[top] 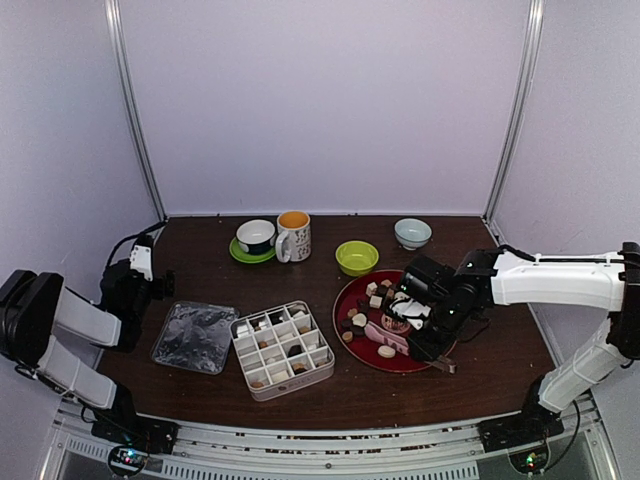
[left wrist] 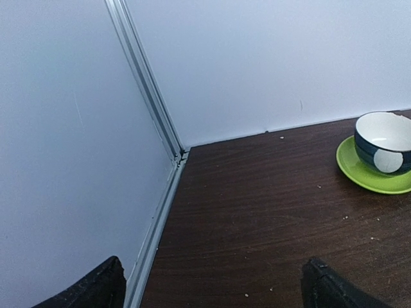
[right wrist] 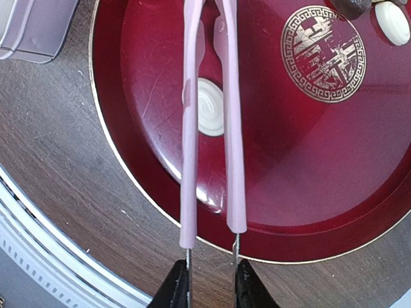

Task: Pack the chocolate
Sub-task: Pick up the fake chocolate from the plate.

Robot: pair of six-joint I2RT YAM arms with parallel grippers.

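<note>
The chocolate [top: 372, 297] lies as several small brown, tan and cream pieces on a red plate [top: 420, 366]. More pieces sit in a white compartment box [top: 283, 348] left of the plate. My right gripper [top: 432, 335] hovers over the plate, shut on the handle end of pink tongs [top: 390, 336]. In the right wrist view the right gripper [right wrist: 212, 282] pinches the tongs [right wrist: 234, 160]. Both tong arms run across the plate [right wrist: 308, 167] and straddle a cream swirl chocolate [right wrist: 212, 115]. Their tips are out of that frame. My left gripper [top: 150, 275] stands open at the far left, holding nothing [left wrist: 212, 289].
A clear plastic lid [top: 193, 337] lies left of the box. Along the back stand a dark cup on a green saucer [top: 256, 238], a mug [top: 294, 236], a green bowl [top: 357, 257] and a pale bowl [top: 413, 233]. The enclosure wall rail [left wrist: 154, 218] runs close beside my left gripper.
</note>
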